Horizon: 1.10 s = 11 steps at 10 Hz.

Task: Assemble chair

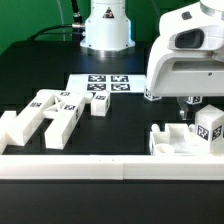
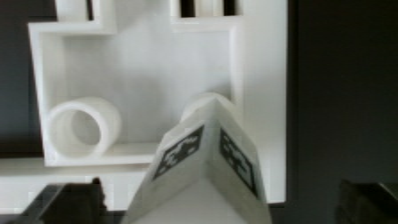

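The chair parts are chunky white pieces with black-and-white tags. A white tray (image 1: 175, 142) with raised walls and a round hole lies at the exterior view's right. A tagged block (image 1: 210, 126) stands on it. My gripper (image 1: 189, 105) hangs just above this tray. In the wrist view the tray (image 2: 143, 70) shows its ring-shaped hole (image 2: 79, 126). The tagged block (image 2: 210, 150) rises between my dark fingers (image 2: 71, 205), with a gap on each side. My gripper (image 2: 217, 208) is open and holds nothing. Several more tagged blocks and bars (image 1: 50, 113) lie at the exterior view's left.
The marker board (image 1: 102, 83) lies flat in the middle, in front of the robot base (image 1: 106, 30). A long white border rail (image 1: 100, 166) runs along the front edge. A small tagged block (image 1: 100, 104) stands near the marker board.
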Motion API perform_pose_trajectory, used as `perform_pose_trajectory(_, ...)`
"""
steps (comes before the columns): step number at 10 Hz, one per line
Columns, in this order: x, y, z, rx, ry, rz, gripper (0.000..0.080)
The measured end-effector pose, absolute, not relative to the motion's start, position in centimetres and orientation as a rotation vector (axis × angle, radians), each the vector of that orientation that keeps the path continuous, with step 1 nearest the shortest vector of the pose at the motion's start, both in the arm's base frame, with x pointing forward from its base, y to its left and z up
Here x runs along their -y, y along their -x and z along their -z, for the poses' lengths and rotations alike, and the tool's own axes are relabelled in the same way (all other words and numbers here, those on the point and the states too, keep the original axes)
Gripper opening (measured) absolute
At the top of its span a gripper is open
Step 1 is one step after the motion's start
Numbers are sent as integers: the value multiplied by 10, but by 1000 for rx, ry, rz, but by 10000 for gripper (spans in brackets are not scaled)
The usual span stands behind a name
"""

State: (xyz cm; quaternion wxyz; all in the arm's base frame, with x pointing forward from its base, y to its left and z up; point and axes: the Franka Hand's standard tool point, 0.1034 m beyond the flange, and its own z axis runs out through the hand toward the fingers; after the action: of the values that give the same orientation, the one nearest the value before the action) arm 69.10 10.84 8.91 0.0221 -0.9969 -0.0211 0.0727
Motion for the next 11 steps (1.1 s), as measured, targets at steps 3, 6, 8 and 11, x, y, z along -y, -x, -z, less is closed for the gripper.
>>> perform_pose_trajectory(3, -107, -691, -89, 354, 3056, -217, 649)
perform_pose_trajectory(6, -105, -692, -89, 513, 3026, -210, 526)
perform_pose_trajectory(8, -105, -692, -89, 512, 3025, -209, 391)
perform_pose_trajectory(11, -105, -692, -89, 510, 3026, -209, 289)
